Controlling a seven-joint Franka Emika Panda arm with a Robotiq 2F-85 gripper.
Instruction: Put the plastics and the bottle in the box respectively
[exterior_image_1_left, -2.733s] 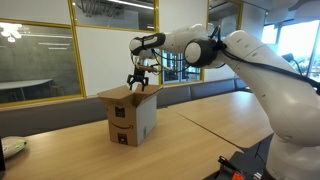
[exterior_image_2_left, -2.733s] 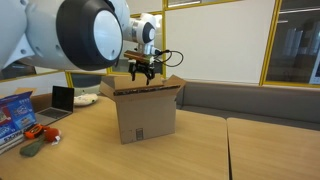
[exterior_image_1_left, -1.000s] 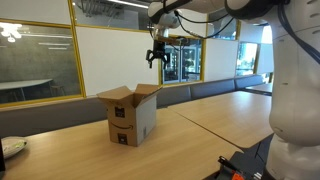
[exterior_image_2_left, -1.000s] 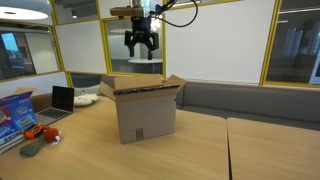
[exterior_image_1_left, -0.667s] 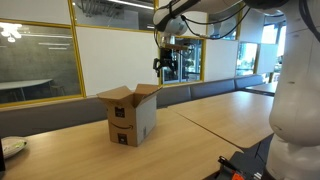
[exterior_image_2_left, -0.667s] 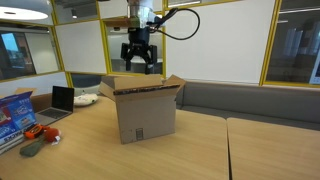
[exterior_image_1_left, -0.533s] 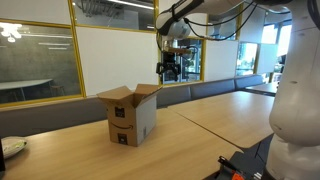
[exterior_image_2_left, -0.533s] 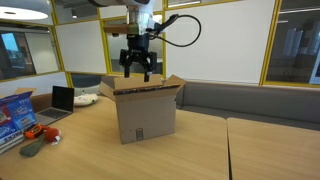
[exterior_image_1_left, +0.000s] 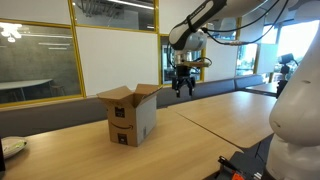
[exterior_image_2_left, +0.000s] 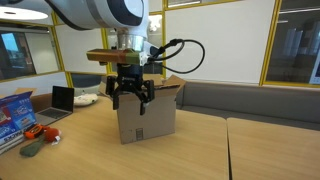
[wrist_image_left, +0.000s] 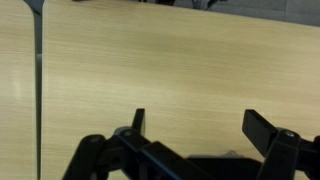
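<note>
My gripper (wrist_image_left: 195, 118) was released and empty, its two dark fingers (wrist_image_left: 262, 126) spread wide apart with only the pale wood of the table (wrist_image_left: 150, 60) showing between them in the wrist view, and a dark seam (wrist_image_left: 38, 90) in the tabletop running off to one side. In an exterior view the gripper (exterior_image_1_left: 184, 88) hung above the table (exterior_image_1_left: 215, 120) beside the box (exterior_image_1_left: 130, 118), clear of it and touching nothing. In an exterior view the gripper (exterior_image_2_left: 131, 98) was in front of the box (exterior_image_2_left: 150, 122). The box stood upright on the table with its top flaps raised; I could not see inside it. Farther off a laptop (exterior_image_2_left: 62, 98) sat open, and behind everything ran yellow-framed glass walls (exterior_image_1_left: 40, 60).
</note>
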